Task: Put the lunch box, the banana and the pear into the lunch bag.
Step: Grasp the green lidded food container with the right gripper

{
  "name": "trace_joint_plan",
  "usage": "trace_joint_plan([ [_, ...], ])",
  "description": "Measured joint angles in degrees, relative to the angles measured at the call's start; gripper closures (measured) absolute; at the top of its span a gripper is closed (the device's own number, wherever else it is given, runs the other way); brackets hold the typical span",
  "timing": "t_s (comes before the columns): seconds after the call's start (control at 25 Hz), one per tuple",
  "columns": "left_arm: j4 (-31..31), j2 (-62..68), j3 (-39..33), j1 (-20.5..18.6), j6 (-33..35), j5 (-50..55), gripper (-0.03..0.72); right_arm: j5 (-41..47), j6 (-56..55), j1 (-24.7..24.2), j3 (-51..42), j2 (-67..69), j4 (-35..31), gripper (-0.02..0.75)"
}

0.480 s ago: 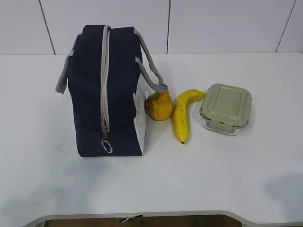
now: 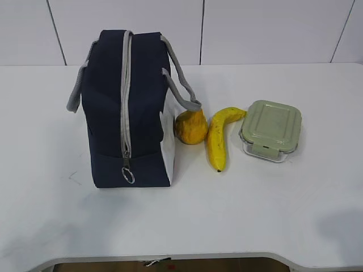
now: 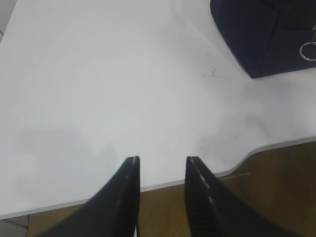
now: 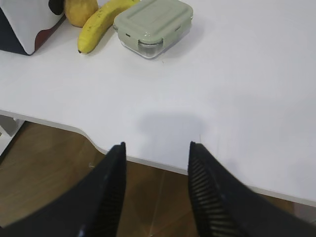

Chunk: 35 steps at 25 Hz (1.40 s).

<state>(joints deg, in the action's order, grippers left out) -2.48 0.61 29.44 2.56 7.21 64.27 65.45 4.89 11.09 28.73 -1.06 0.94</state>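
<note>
Ahead of the claws are counted one lunch bag [image 2: 127, 110], one pear [image 2: 190, 127], one banana [image 2: 220, 137] and one lunch box [image 2: 271, 130].

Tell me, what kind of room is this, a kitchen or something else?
Probably a lab or test room, not a kitchen: a bare white table against plain white wall panels, with only a lunch bag, fruit and a lunch box laid out.

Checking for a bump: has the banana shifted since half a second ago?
No. The banana lies as before between the pear and the lunch box, its stem end by the box's lid.
</note>
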Motion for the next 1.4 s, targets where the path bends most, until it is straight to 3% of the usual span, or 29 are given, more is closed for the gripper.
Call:
trace_joint_plan([
  [0.32, 0.00, 0.00, 0.00, 0.00, 0.00, 0.00, 0.452, -0.10, -0.33, 0.00, 0.39, 0.00, -0.29, 0.382],
  [0.48, 0.00, 0.00, 0.00, 0.00, 0.00, 0.00, 0.452, -0.19, -3.56, 0.00, 0.74, 1.27, -4.45, 0.382],
  [0.84, 0.00, 0.00, 0.00, 0.00, 0.00, 0.00, 0.452, -5.70, -13.79, 0.00, 2.82, 15.71, -14.57, 0.382],
  [1.2, 0.00, 0.00, 0.00, 0.00, 0.00, 0.00, 0.452, -7.17, -16.73, 0.00, 10.76, 29.89, -14.92, 0.382],
  [1.4, 0.00, 0.00, 0.00, 0.00, 0.00, 0.00, 0.451, -12.95, -18.60, -0.03, 13.71, 37.26, -15.67, 0.382],
])
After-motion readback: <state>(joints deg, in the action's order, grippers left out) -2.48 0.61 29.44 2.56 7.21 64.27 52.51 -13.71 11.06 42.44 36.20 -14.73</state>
